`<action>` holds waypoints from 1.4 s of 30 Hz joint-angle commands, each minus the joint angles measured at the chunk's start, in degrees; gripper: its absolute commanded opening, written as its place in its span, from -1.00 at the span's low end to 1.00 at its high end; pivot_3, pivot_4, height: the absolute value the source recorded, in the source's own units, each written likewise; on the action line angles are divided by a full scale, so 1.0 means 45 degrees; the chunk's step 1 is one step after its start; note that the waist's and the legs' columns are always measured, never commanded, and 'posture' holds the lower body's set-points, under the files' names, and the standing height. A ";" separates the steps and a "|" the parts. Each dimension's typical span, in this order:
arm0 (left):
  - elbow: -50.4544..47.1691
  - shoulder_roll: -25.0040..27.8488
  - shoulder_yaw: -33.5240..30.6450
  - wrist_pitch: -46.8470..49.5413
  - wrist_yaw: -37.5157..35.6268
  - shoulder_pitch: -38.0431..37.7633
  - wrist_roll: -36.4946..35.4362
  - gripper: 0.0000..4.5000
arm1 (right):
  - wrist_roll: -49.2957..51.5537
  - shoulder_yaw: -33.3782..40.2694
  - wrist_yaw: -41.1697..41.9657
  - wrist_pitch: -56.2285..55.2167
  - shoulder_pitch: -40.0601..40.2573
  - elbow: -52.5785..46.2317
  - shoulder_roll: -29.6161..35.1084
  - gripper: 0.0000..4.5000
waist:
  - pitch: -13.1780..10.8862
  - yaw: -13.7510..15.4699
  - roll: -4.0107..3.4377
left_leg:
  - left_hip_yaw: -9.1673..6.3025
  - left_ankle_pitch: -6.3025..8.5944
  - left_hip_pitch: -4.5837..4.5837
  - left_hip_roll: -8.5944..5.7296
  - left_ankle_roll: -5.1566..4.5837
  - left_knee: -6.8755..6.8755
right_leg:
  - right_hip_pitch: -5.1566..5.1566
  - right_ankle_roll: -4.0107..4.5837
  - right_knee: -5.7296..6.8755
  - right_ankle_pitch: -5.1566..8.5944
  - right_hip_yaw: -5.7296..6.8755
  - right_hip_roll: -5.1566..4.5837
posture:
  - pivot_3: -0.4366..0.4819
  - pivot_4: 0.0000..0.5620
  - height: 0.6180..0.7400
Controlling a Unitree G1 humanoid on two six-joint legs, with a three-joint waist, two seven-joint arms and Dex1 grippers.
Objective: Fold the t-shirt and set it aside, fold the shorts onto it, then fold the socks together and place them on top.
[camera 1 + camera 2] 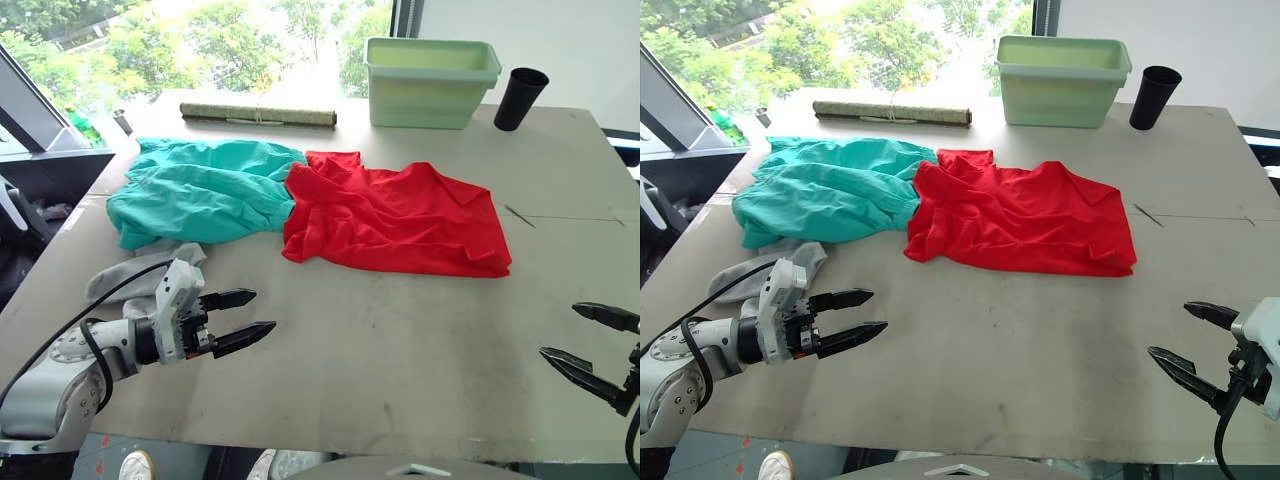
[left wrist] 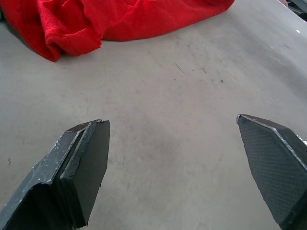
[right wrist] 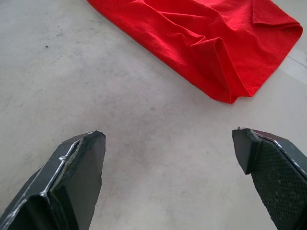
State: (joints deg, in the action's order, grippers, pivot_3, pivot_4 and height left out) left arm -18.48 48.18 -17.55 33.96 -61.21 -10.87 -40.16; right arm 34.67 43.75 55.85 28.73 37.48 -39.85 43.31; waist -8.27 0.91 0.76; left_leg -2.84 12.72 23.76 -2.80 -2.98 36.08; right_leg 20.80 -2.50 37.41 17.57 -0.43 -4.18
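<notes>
On the table (image 1: 400, 340), the t-shirt (image 1: 400, 215) is spread rumpled mid-surface | shorts (image 1: 205, 190) are laid touching the t-shirt's left edge | socks (image 1: 140, 272) are heaped just near-side of the shorts | left gripper (image 1: 247, 318) is held agape near the socks (nothing gripped) | right gripper (image 1: 590, 340) is held agape, well right of the t-shirt.

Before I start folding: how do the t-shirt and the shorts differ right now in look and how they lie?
The t-shirt is bright red and lies mid-table, spread fairly flat with wrinkles; the shorts are teal-green and lie bunched toward the table's left side. The t-shirt covers more table than the shorts. The shorts partly cover the grey socks; the t-shirt covers nothing visible. Both are unfolded, their edges meet, and neither is held: the left gripper and right gripper are open, short of them.
</notes>
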 commanded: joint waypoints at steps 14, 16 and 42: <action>0.2054 -0.3638 0.2204 0.5770 0.8022 0.8969 -0.0783 1.00 | 0.2535 -0.2707 -0.4286 0.1731 -0.3093 -0.4117 -0.0254 0.98 | -0.0036 0.0295 0.0077 | -0.0033 -0.0011 -0.0002 -0.0018 0.0010 0.0084 | -0.0004 -0.0122 0.0087 -0.0069 0.0031 0.0032 | -0.05 -0.47 0.85; 0.2682 -0.4029 0.2442 0.5595 0.8360 0.9476 -0.0276 1.00 | 0.2767 -0.2827 -0.4679 0.1952 -0.3306 -0.4383 0.0023 0.98 | -0.0031 0.0273 0.0081 | -0.0031 -0.0013 -0.0003 -0.0021 0.0013 0.0083 | -0.0005 -0.0125 0.0085 -0.0070 0.0026 0.0034 | -0.05 -0.47 0.85; 0.5946 -0.4477 0.4299 0.2665 0.5469 1.0784 0.3093 -0.97 | 0.3255 -0.4405 -0.8605 0.0290 -0.2000 -0.4477 0.2198 1.00 | -0.0043 0.0259 0.0117 | -0.0037 -0.0014 0.0004 -0.0029 0.0011 0.0079 | -0.0006 -0.0128 0.0082 -0.0074 0.0029 0.0025 | -0.05 -0.47 0.85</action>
State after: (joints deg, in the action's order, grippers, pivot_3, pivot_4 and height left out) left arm 8.95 27.18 2.69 48.04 -35.25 36.24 -26.83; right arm 49.65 23.32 17.93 30.36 29.10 -58.23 52.70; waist -8.46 2.07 1.29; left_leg -3.01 12.66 23.78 -2.94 -2.93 36.43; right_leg 20.77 -3.08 37.78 17.23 -0.31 -4.07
